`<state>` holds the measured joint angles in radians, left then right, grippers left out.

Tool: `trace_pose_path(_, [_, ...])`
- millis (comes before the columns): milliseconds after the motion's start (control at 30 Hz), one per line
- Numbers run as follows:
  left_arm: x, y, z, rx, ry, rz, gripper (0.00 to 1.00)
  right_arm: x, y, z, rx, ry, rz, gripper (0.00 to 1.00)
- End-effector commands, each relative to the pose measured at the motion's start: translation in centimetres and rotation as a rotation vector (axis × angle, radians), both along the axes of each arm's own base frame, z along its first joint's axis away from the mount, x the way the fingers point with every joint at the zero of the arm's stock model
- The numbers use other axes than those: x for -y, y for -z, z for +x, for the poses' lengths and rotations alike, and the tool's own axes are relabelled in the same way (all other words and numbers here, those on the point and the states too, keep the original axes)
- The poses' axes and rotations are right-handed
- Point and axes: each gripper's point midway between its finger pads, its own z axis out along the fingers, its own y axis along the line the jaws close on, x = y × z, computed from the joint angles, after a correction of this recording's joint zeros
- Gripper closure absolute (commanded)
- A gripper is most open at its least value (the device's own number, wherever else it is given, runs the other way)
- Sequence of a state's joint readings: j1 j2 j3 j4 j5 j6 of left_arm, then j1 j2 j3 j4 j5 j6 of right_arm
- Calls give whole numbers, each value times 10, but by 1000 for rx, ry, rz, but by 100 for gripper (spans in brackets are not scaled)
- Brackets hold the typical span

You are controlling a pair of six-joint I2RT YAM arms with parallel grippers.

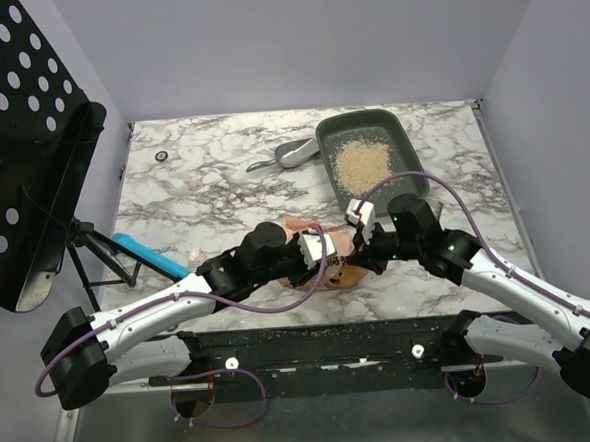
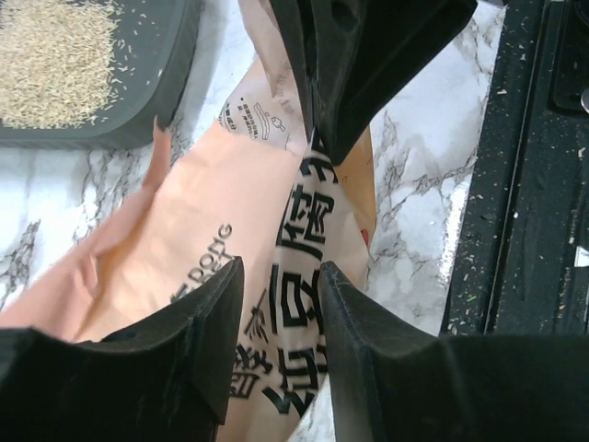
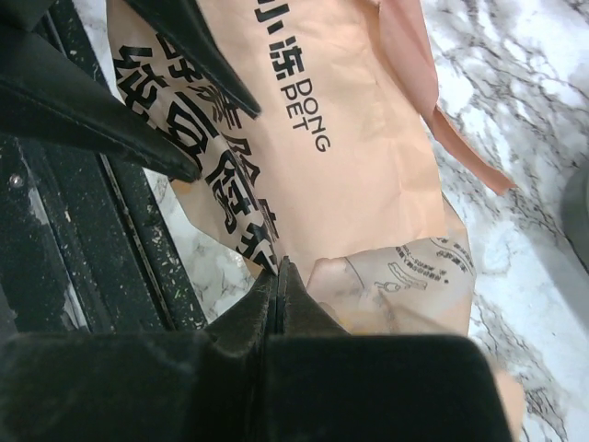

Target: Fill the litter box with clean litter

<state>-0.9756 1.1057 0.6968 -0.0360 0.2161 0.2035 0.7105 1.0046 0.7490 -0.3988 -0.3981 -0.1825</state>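
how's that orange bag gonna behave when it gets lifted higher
Probably floppy: the orange bag is thin, creased film, buckling where the right end effector pinches it. Likely light now: it hangs slack, with litter already in the litter box.

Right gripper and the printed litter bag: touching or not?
Touching. In the right wrist view the right gripper is shut, its tips pinched on the lower edge of the bag, with no gap between them.
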Motion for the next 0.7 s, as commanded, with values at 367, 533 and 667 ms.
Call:
trace_pose_path(367, [-60,77,16,-16,-140,357,100,33,-28,25,103,214,31,100])
trace_pose_path(533, [-86,59,43,46,-284,370,100,34,-28,24,99,212,32,100])
trace_pose_path(667, [-111,26,59,102,-399,362,100,34,-25,24,92,209,23,100])
